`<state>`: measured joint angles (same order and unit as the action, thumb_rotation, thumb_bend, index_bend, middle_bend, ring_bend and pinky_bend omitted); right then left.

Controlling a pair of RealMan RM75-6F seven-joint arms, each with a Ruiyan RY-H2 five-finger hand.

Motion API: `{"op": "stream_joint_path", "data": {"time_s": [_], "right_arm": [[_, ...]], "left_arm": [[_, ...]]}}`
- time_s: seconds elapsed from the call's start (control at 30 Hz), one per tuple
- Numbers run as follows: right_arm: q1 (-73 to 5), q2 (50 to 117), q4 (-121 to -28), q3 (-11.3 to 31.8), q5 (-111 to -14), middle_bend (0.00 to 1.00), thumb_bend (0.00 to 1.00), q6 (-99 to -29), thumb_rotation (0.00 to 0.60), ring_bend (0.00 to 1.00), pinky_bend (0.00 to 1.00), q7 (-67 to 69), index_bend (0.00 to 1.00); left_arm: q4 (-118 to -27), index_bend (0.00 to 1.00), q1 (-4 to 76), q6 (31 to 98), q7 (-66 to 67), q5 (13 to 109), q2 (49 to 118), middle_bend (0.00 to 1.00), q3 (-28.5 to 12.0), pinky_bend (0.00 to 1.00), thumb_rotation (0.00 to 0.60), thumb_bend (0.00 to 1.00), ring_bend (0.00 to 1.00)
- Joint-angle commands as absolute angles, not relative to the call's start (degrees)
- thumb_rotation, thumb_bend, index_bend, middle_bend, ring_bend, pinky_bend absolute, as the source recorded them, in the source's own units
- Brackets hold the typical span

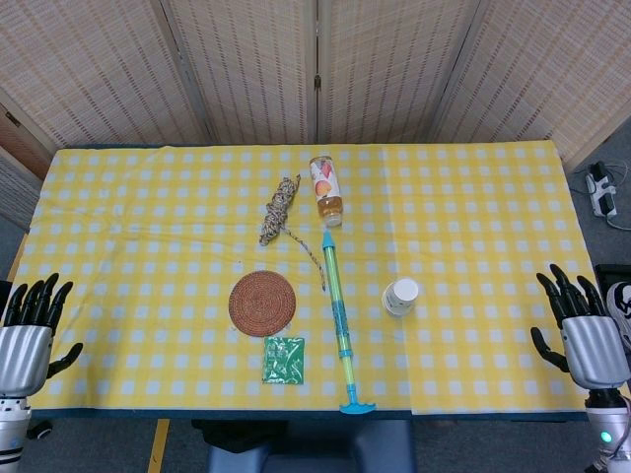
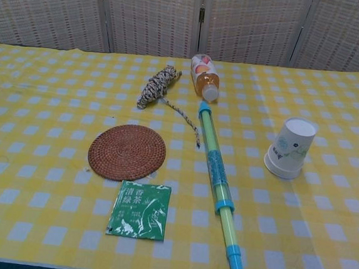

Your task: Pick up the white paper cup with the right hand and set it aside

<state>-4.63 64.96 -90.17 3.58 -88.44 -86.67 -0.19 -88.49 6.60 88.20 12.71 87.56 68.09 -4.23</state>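
Observation:
The white paper cup (image 1: 400, 296) (image 2: 289, 148) stands upside down on the yellow checked tablecloth, right of the middle, with its flat base on top. My right hand (image 1: 586, 333) hangs off the table's right edge, well to the right of the cup, fingers spread and holding nothing. My left hand (image 1: 30, 330) hangs off the left edge, fingers also apart and empty. Neither hand shows in the chest view.
A green and blue water squirter (image 1: 338, 320) (image 2: 216, 185) lies lengthwise just left of the cup. Further left lie a round woven coaster (image 1: 262, 303), a green packet (image 1: 284, 360), a coiled rope (image 1: 279, 210) and a bottle (image 1: 326, 190) on its side.

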Motion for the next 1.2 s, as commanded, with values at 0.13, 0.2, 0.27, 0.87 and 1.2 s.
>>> {"op": "stream_joint_path", "data": {"time_s": [0.13,0.2,0.27,0.87,1.2], "right_arm": [[-5.0,65.2,-90.1,3.7,-88.5,0.03,0.43,-86.2,0.6,0.17,0.09,0.4,0.0],[-5.2,65.0,-90.4,3.5,-88.6,0.03,0.43,-85.7,0.6,0.17,0.09,0.6,0.0],[-5.5,64.8,-90.7,3.4,-88.8,0.03,0.43,-85.2,0.6,0.17,0.09,1.0,0.0],[-18.7,62.3,-97.8,5.3,-87.7,0.08,0.43,-65.8,0.6,0.2,0.15,-0.5,0.07],[-27.7,61.3,-102.5,7.6,-79.0,0.07,0.37,-52.1,0.6,0.17,0.15,-8.0,0.08]], "left_arm": [[-88.0,0.04,6.9,87.7,13.1,87.4,68.6,0.0,-4.2,0.01,0.6,0.26,0.01],[-88.0,0.04,6.8,87.8,13.0,87.5,68.7,0.0,-4.1,0.01,0.6,0.26,0.01],[-88.0,0.04,6.8,87.9,12.8,87.5,68.6,0.0,-4.0,0.01,0.6,0.26,0.01],[-88.8,0.03,6.4,87.9,12.2,87.8,68.2,0.0,-3.2,0.0,0.6,0.25,0.01],[-89.5,0.03,6.2,87.2,12.1,87.4,67.7,0.0,-2.7,0.0,0.6,0.26,0.01]]}}
